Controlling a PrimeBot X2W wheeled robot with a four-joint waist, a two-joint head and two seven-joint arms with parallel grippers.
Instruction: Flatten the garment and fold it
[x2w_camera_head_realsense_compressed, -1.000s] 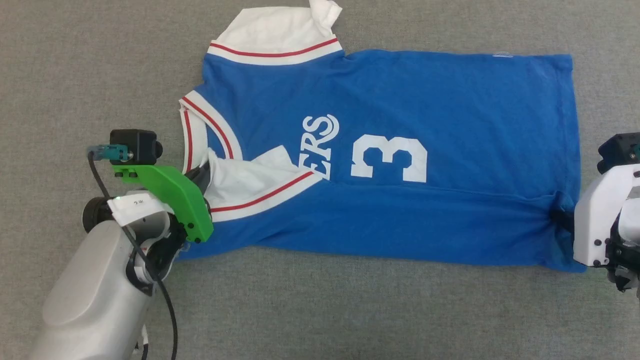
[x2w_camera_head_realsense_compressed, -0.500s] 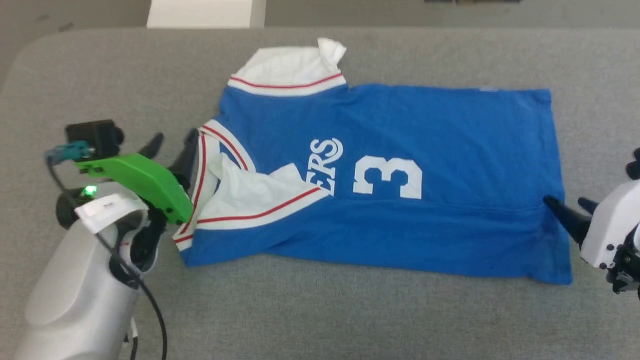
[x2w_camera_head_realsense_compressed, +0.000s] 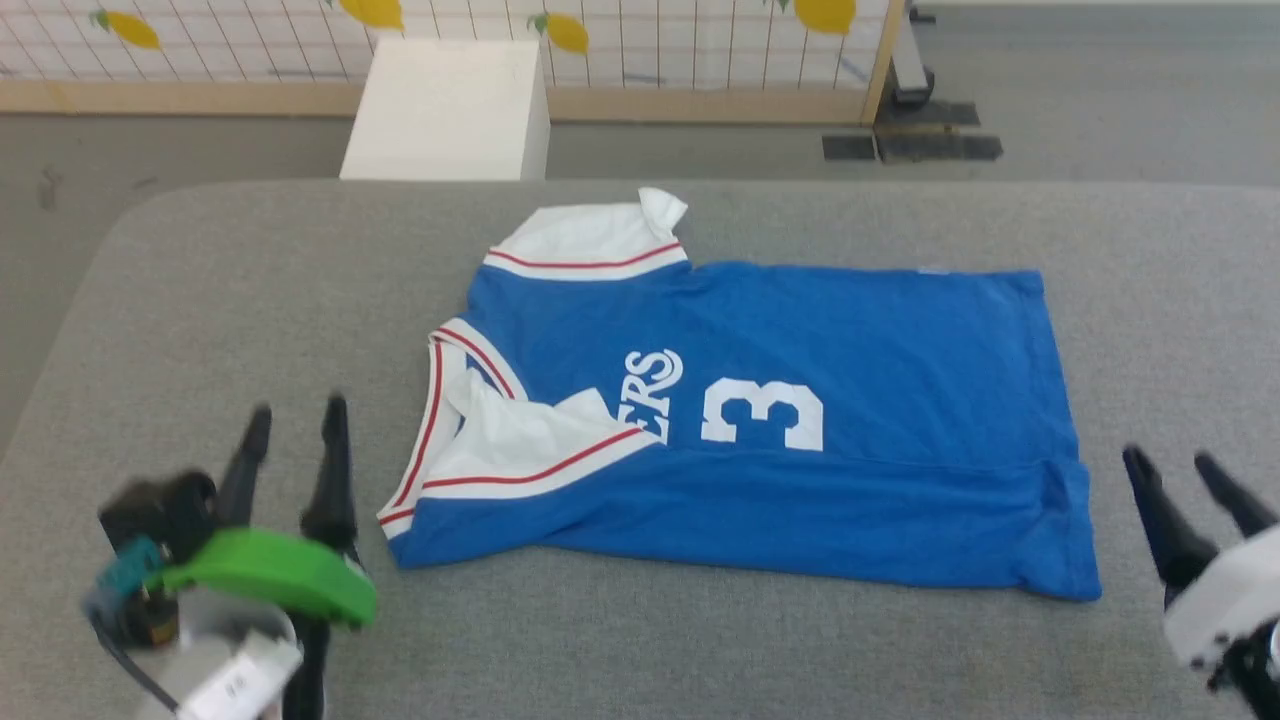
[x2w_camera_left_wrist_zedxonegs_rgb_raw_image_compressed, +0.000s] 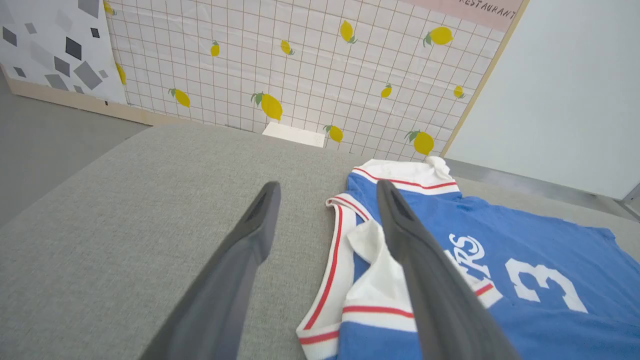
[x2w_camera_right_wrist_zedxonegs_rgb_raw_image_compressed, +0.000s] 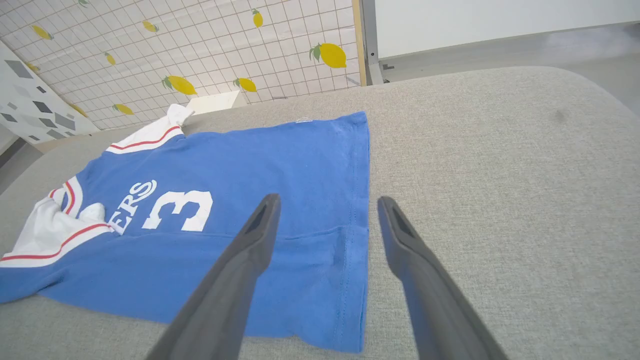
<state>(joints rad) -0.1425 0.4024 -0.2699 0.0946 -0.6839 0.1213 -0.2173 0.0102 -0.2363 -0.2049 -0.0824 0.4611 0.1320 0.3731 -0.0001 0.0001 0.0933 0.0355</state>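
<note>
Now: both grippers empty. My left gripper (x2w_camera_head_realsense_compressed: 299, 406) has its jaws spread wide with nothing between them. My right gripper (x2w_camera_head_realsense_compressed: 1165, 457) is spread the same way and holds nothing. Both hang clear of the cloth.

The jersey (x2w_camera_head_realsense_compressed: 850, 350) lies front up on the grey padded table (x2w_camera_head_realsense_compressed: 700, 640), stretched between my two sets of jaws. Its collar end is just to the inner side of my left jaws and its hem (x2w_camera_head_realsense_compressed: 1062, 400) just inside my right jaws. Neither is touched.

Done, as I judge it: the body is spread mostly flat. The long edge nearest me looks turned over onto the front, and the near sleeve (x2w_camera_head_realsense_compressed: 520, 445) lies across the chest, covering the start of the lettering. A crease runs from it to the hem.

Left to do: the far sleeve (x2w_camera_head_realsense_compressed: 590, 240), beyond my left jaws, sticks out unfolded with its corner curled. The far side needs turning in, then the crosswise fold, collar to hem. About a third along.
</note>
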